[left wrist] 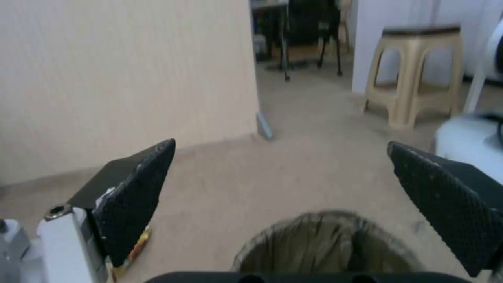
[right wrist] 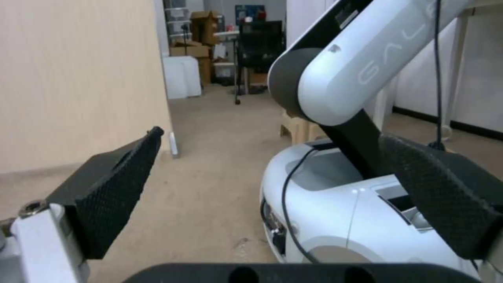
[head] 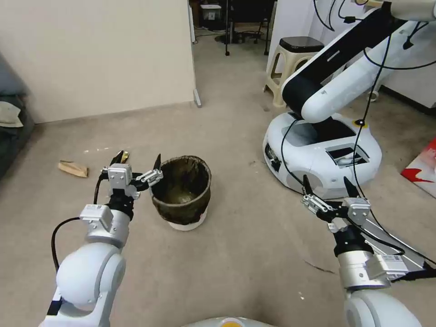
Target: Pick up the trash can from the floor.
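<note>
your trash can sat upright on the floor, its dark bag folded over the rim, and nothing about it suggested it had been lifted — the white base rested flat on the carpet. the pickup itself was all left to do.

your left gripper hovered just beside the can, on its left side well above rim height, with the jaws spread wide and holding nothing. both fingertips were in the air, clear of the rim. in the left wrist view the can's mouth lay low between the two black fingers, so you looked roughly lined up, but not yet around the rim.

your right gripper hung well apart from the can, off to the right near the other white robot base, jaws wide open and empty too.

by my reading you were at the approach — closing on the rim and raising the can remained.
</note>
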Motion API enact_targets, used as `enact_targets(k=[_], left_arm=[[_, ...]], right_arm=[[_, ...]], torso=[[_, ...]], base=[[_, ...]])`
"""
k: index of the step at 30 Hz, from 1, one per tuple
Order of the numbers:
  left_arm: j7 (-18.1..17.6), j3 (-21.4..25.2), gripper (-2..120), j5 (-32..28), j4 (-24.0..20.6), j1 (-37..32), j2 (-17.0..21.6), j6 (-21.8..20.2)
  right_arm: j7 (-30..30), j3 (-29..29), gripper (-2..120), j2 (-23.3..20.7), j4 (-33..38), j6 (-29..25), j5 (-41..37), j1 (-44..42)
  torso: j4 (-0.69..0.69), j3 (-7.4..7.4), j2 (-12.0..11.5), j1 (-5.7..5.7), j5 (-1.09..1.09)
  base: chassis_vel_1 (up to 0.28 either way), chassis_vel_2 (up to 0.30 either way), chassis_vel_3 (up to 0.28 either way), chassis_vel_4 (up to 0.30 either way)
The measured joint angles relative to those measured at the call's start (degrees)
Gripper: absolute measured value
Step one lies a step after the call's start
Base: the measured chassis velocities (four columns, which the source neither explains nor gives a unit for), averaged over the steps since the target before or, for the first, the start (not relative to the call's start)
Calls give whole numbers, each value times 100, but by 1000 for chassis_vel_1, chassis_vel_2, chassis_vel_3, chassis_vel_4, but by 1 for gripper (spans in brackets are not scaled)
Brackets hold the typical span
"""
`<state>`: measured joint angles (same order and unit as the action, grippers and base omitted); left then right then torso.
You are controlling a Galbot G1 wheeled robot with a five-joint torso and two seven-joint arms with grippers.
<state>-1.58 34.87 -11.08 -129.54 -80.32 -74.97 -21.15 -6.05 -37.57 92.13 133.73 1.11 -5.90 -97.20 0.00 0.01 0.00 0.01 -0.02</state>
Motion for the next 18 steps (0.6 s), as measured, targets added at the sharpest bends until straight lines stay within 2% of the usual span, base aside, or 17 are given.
enact_targets(k=[1, 3, 4, 7, 8, 10, 11, 13, 14, 18], left_arm=[[0, 0, 100, 0, 0, 0, 0, 0], [198, 53, 100, -3, 241, 169, 139, -380], [198, 53, 100, -3, 241, 169, 139, -380], [372, 75, 100, -7, 827, 454, 359, -622], [372, 75, 100, -7, 827, 454, 359, -622], [416, -41, 100, -146, 1220, 727, 479, -802], [416, -41, 100, -146, 1220, 727, 479, -802], [467, -162, 100, -351, 1581, 1111, 576, -1119], [467, -162, 100, -351, 1581, 1111, 576, -1119], [463, -352, 100, -540, 1930, 1611, 667, -1552]], right_arm=[[0, 0, 100, 0, 0, 0, 0, 0], [-28, 12, 100, 0, -43, 3, 0, 19], [-28, 12, 100, 0, -43, 3, 0, 19], [-116, 45, 100, 1, -124, 51, 0, 106], [-116, 45, 100, 1, -124, 51, 0, 106], [-151, 49, 100, 0, -162, 60, 0, 129], [-151, 49, 100, 0, -162, 60, 0, 129], [-175, 53, 100, 0, -205, 62, 0, 144], [-175, 53, 100, 0, -205, 62, 0, 144], [-180, 50, 100, 0, -281, 62, 0, 148]], torso=[[0, 0, 0, 0, 0], [0, 0, 0, 0, 1], [0, 0, 0, 0, 1], [2, -1, 0, -1, 1], [2, -1, 0, -1, 1], [2, -1, 0, -1, 2], [2, -1, 0, -1, 2], [0, 0, 0, -1, 2], [0, 0, 0, -1, 2], [-1, 0, 0, -1, 2]], base=[[-48, 81, 68, -63], [-24, 16, 16, -31], [0, 0, 0, 0], [0, 0, 0, 0], [0, 0, 0, 0], [0, 0, 0, 0], [0, 0, 0, 0], [0, 0, 0, 0], [0, 0, 0, 0], [0, 0, 0, 0]])
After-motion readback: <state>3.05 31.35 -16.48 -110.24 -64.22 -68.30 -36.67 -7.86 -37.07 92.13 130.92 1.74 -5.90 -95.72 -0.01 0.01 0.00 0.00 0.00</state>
